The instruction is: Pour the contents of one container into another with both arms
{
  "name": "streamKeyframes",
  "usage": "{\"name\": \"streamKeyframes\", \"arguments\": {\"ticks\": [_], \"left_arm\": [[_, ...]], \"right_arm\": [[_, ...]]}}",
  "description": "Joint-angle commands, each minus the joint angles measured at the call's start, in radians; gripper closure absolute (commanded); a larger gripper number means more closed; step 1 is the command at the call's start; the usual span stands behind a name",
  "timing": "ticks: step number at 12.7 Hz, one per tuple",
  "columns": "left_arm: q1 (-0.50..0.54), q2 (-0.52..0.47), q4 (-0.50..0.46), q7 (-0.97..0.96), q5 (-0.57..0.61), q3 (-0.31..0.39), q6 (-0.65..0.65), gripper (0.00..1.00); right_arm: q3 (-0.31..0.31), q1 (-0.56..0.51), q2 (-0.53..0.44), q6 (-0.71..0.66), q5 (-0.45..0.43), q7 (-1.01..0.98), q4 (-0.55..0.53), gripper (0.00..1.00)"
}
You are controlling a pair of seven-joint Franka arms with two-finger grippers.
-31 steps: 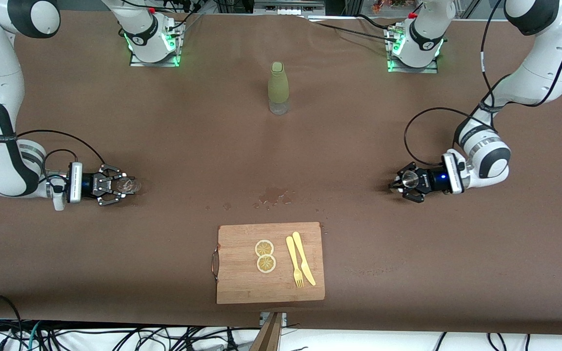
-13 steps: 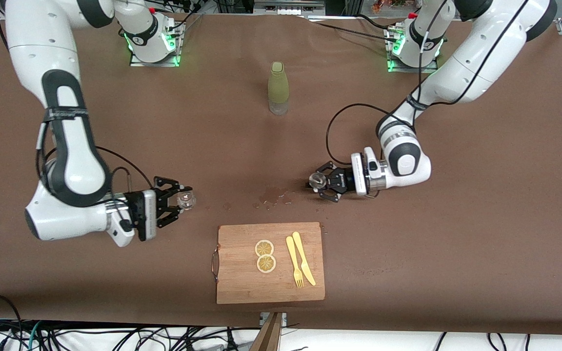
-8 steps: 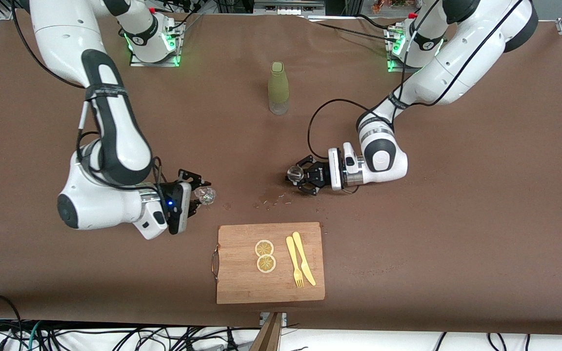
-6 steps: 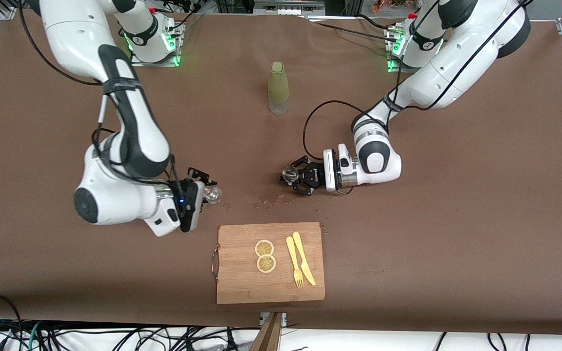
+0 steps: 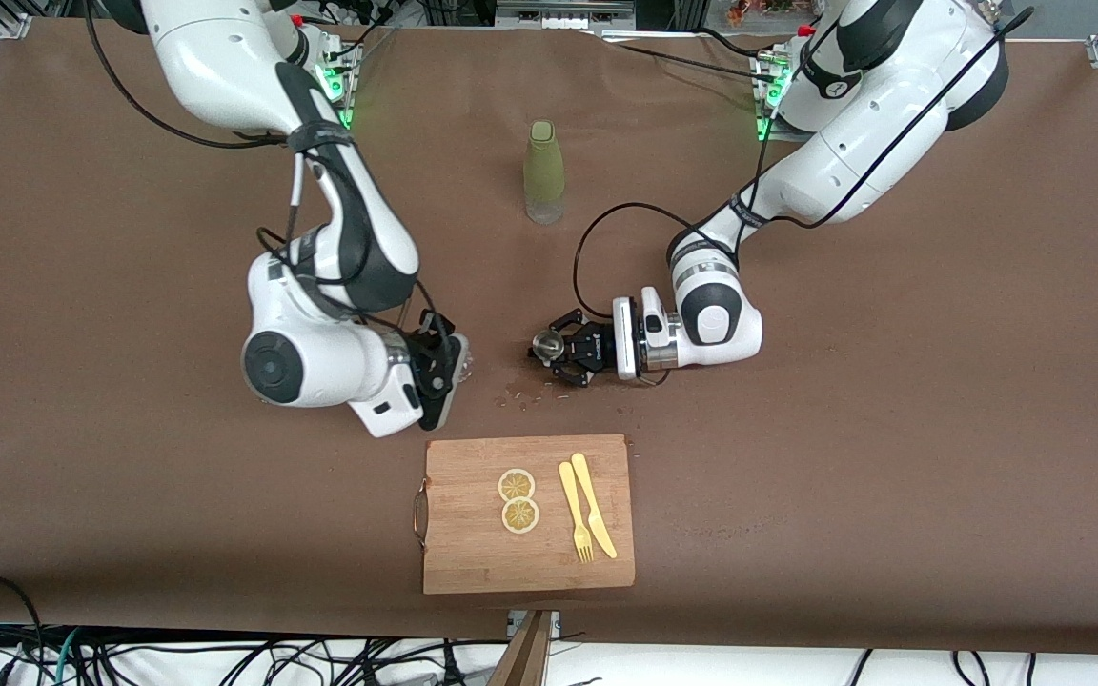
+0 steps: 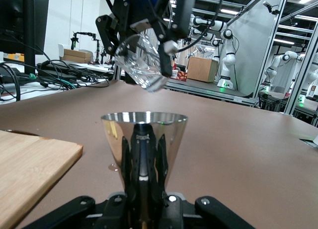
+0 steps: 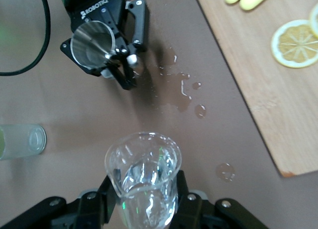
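Water sits in the clear glass [image 7: 143,177] that the right gripper [image 5: 449,367] grasps between its fingers; in the left wrist view the glass [image 6: 144,62] hangs tilted in the air, higher than the metal cup [image 6: 144,139]. The metal cup [image 5: 546,343] is a shiny steel cone, wide mouth up, clamped in the left gripper [image 5: 559,351], whose fingers are closed around its narrow lower part. In the right wrist view the cup's open mouth [image 7: 92,42] shows from above, with small puddles [image 7: 180,92] on the table between the two grippers.

Both grippers are low over the middle of the brown table [image 5: 892,429], near each other but apart, the right arm [image 5: 320,286] coming from its base at one end and the left arm [image 5: 797,181] from the other. The wet patch [image 5: 530,393] lies on the table under the gap between them.

Nearer to the front camera than the puddles lies a wooden cutting board [image 5: 473,553] carrying two lemon slices [image 5: 518,500], a yellow fork [image 5: 575,510] and a yellow knife [image 5: 595,505]. Farther from the camera, between the two bases, stands a green bottle [image 5: 543,171], upright.
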Motion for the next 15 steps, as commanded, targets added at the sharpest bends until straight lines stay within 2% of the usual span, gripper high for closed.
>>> {"name": "streamKeyframes", "arguments": {"ticks": [1, 2, 4, 9, 15], "left_arm": [[-0.034, 0.053, 0.088, 0.017, -0.039, -0.009, 0.029, 1.0], [-0.038, 0.059, 0.098, 0.017, -0.039, -0.009, 0.029, 1.0], [-0.044, 0.066, 0.103, 0.017, -0.039, -0.009, 0.031, 1.0], [-0.048, 0.072, 0.109, 0.02, -0.038, -0.009, 0.031, 1.0], [-0.056, 0.085, 0.125, 0.035, -0.038, -0.009, 0.046, 1.0]], "right_arm": [[-0.014, 0.045, -0.01, 0.015, -0.033, 0.061, -0.007, 0.7], [-0.014, 0.061, -0.01, 0.015, -0.034, 0.073, -0.007, 0.7], [-0.011, 0.078, -0.01, 0.015, -0.097, 0.113, -0.005, 0.7], [-0.047, 0.154, -0.009, 0.011, -0.138, 0.138, -0.004, 0.7], [-0.052, 0.206, -0.005, 0.008, -0.204, 0.171, 0.011, 0.7]]}}
